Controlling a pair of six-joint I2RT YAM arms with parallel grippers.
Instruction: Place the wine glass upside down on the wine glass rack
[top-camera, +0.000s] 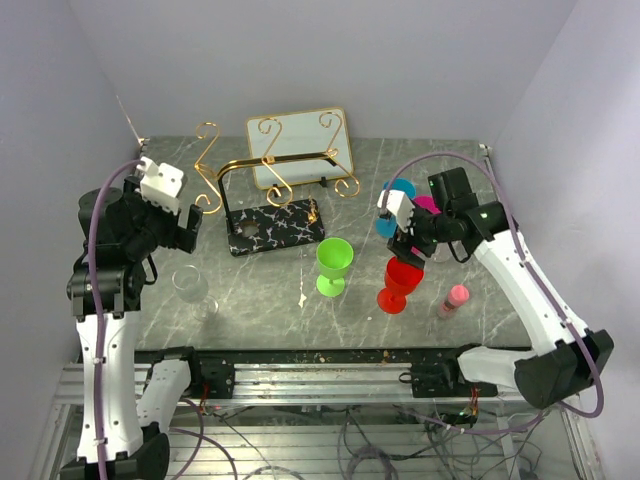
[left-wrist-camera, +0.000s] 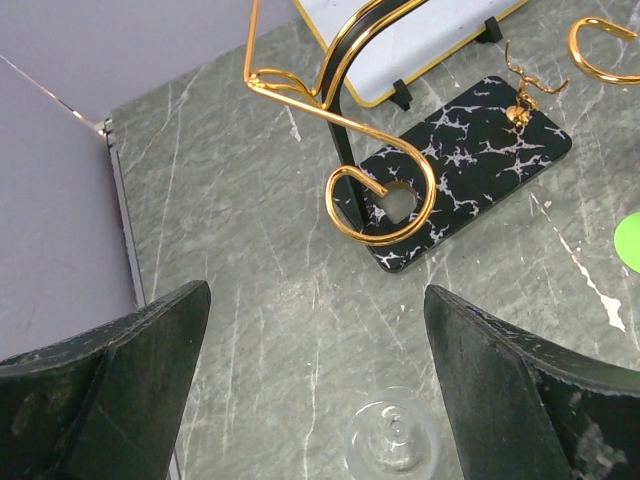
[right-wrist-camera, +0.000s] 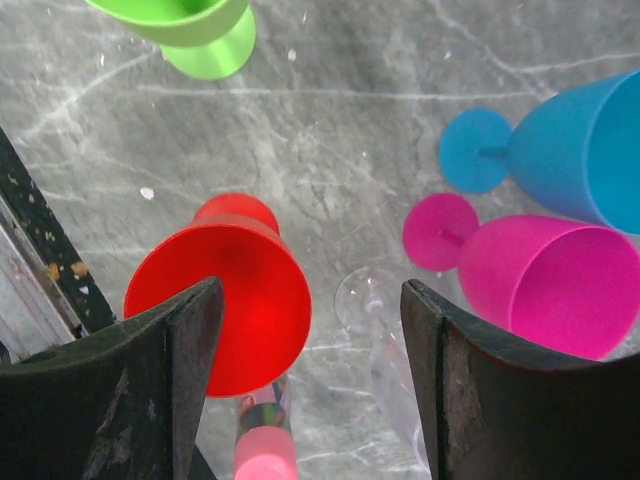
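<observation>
Clear wine glass (top-camera: 188, 285) upright on table (top-camera: 270, 305)

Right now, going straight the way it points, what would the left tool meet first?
Probably the gold wire wine glass rack, seen ahead of the open left tool; if it passes that, the table. Depth unclear.

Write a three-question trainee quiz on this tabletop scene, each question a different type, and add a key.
1. True or false: a glass hangs from the gold wire wine glass rack on its black marbled base.
2. Which one lies on its side? A) green plastic goblet B) red plastic goblet C) magenta plastic goblet
3. Fill in: the left end effector and the right end effector are both ___.
Key: 1 false; 2 C; 3 open.
</observation>
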